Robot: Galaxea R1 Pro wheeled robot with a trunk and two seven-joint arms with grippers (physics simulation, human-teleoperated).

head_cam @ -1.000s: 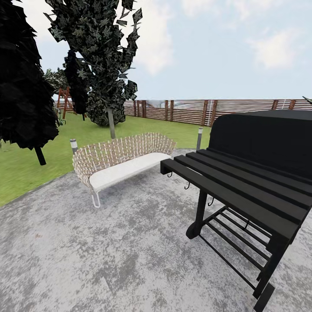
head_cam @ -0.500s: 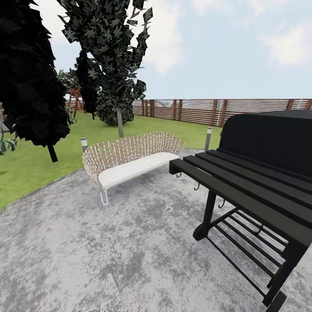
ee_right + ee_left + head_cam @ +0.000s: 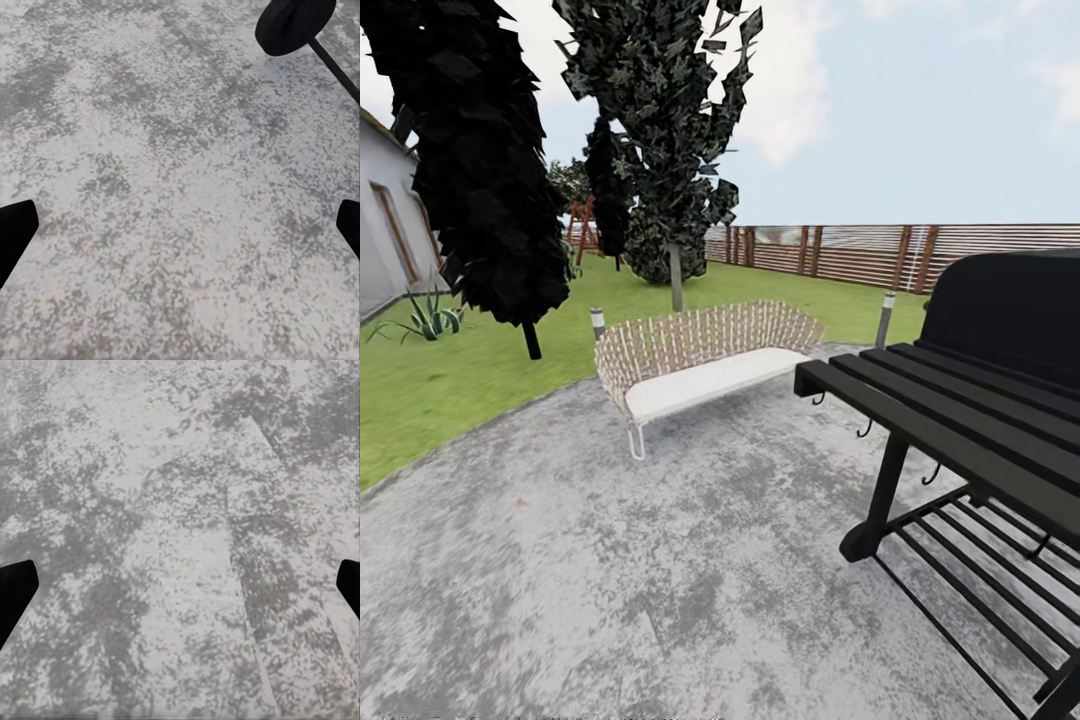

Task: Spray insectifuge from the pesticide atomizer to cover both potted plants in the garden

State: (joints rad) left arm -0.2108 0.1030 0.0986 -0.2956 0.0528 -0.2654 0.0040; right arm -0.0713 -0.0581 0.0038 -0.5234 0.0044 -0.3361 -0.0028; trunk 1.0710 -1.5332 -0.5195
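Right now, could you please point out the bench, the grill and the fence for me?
bench [image 3: 705, 381]: head view, on its white seat cushion.
grill [image 3: 960, 420]: head view, on its black slatted side shelf.
fence [image 3: 860, 255]: head view, on the brown slats.

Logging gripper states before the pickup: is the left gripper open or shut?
Open. In the left wrist view the left gripper has its fingertips at opposite edges, with bare grey paving between them and nothing held.

No text, label, brand, number or sign can be read on any thing in these views of the garden [image 3: 480, 370]
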